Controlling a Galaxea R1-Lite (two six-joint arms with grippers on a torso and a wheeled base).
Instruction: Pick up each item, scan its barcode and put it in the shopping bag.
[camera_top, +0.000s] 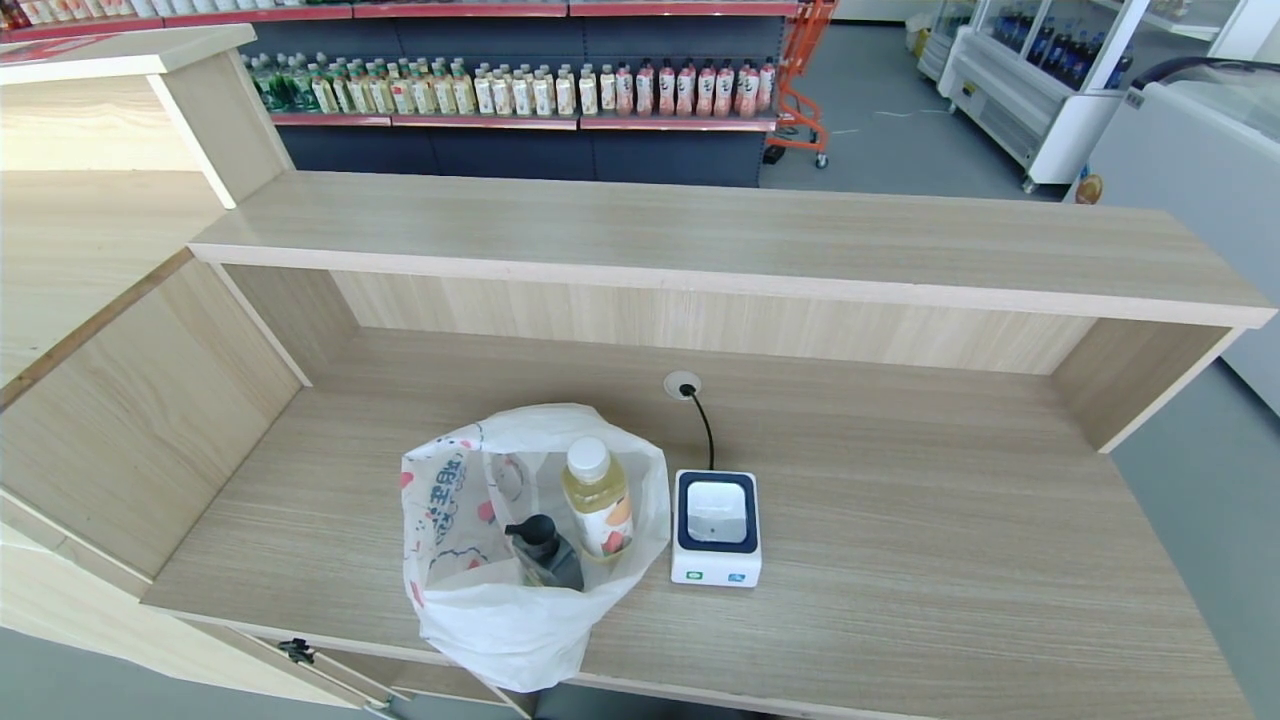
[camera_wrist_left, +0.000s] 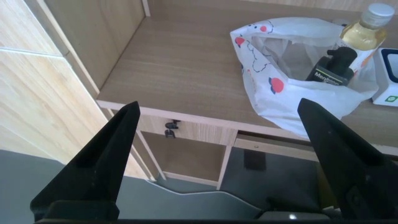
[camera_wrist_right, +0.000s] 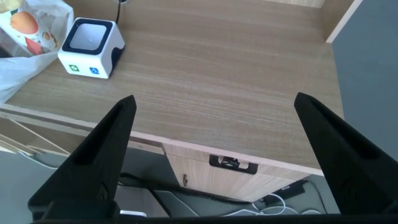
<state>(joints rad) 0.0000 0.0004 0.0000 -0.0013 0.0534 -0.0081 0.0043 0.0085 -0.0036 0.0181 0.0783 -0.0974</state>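
While both tools hang out past the counter's (camera_top: 900, 520) near edge, you can see each one spread wide with nothing between its fingers. Your left tool (camera_wrist_left: 219, 106) sits off the edge on the bag's side. Your right tool (camera_wrist_right: 216, 98) sits off the edge to the right of the scanner (camera_top: 716, 527).

The bag (camera_top: 520, 600) is white with printed figures. It stands open on the left part of the counter, and its bottom bulges a little over the near edge. Inside it, a bottle (camera_top: 597, 495) of pale yellow drink stands upright with a white cap. A dark pump bottle (camera_top: 545, 552) sits just beside that one, on the side nearer you.

The scanner is a white box with a dark-rimmed window facing up, just to the right of the bag. A black cable (camera_top: 703, 425) runs from its far side to a round hole (camera_top: 682, 384) in the counter. Beyond the counter's raised back ledge, a shelf (camera_top: 520, 120) holds rows of drinks.
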